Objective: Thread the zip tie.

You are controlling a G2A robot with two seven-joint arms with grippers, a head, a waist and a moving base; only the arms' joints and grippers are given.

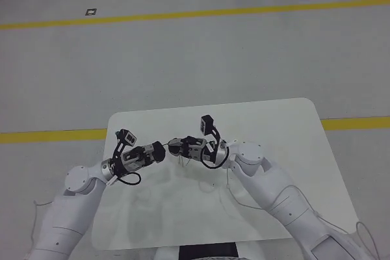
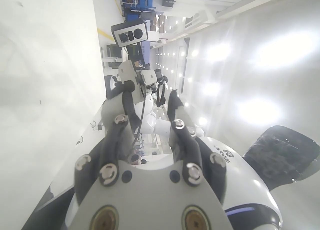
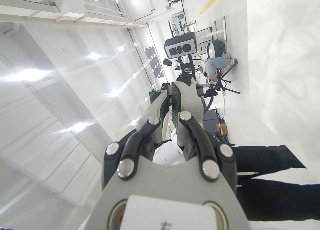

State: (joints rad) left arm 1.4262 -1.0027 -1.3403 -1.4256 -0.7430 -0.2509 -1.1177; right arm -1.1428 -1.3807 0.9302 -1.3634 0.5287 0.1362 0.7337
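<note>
Mid-task, by the look of it: no closed loop to be made out, so threading judged not yet done, with the tail left to pass through the head. Held in the air over the white table (image 1: 279,130), between two grippers meeting nose to nose: a thin dark zip tie (image 1: 164,142), too fine to tell one end from the other. Left gripper (image 1: 158,152) with fingers (image 2: 126,100) spread well apart, gripping nothing, one end of the zip tie seemingly reaching toward the gap. Right gripper (image 1: 173,145) with fingers (image 3: 176,100) drawn almost together, apparently pinching the other end, though the contact itself hidden.
</note>
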